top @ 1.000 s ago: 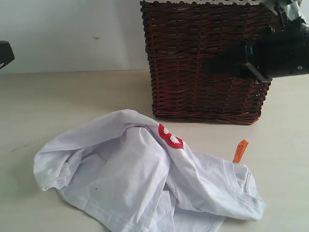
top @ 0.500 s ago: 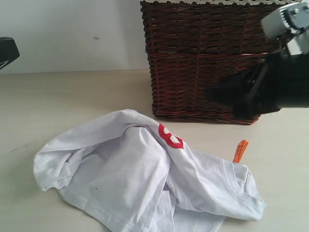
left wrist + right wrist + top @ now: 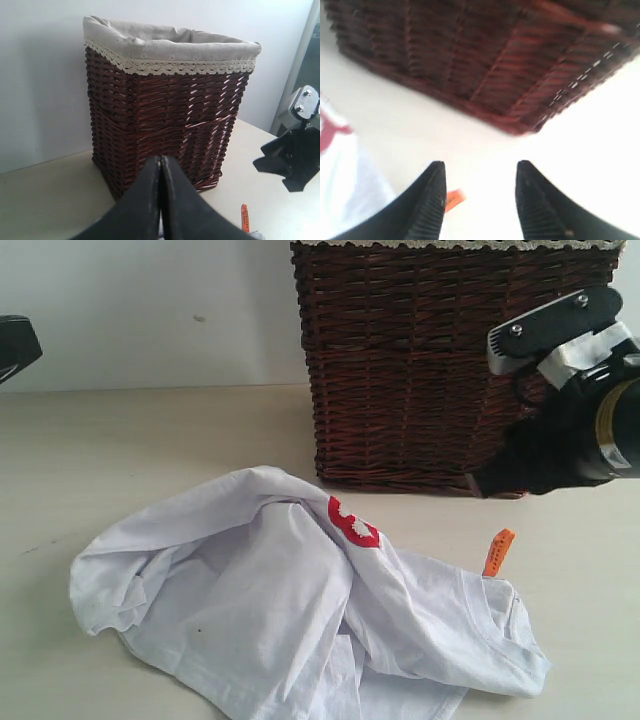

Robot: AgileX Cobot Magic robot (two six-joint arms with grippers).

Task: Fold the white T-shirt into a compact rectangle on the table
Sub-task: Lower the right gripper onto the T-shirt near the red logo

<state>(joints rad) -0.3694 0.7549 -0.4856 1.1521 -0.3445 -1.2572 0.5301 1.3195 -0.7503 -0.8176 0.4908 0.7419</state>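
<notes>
Looks like robot lab or test cell, dressed with laundry props. Wide pale bench (image 3: pixel 130 450), plain white wall (image 3: pixel 150 310) behind. Black robot arm (image 3: pixel 565 435) enters at right of exterior view. Domestic items: dark wicker basket (image 3: pixel 400 360) with lace-trimmed liner (image 3: pixel 170 45), crumpled white T-shirt (image 3: pixel 260 610) on bench.

I count one white T-shirt (image 3: pixel 270 610), with one red-outlined patch of lettering (image 3: pixel 352 523) showing on it. There is one orange tab (image 3: pixel 497 552). There is one dark wicker basket (image 3: pixel 400 360) and one lace-trimmed liner (image 3: pixel 170 45) inside it. One table (image 3: pixel 120 450). My own grippers come to two: left gripper (image 3: pixel 160 159) and right gripper (image 3: pixel 481 166).
</notes>
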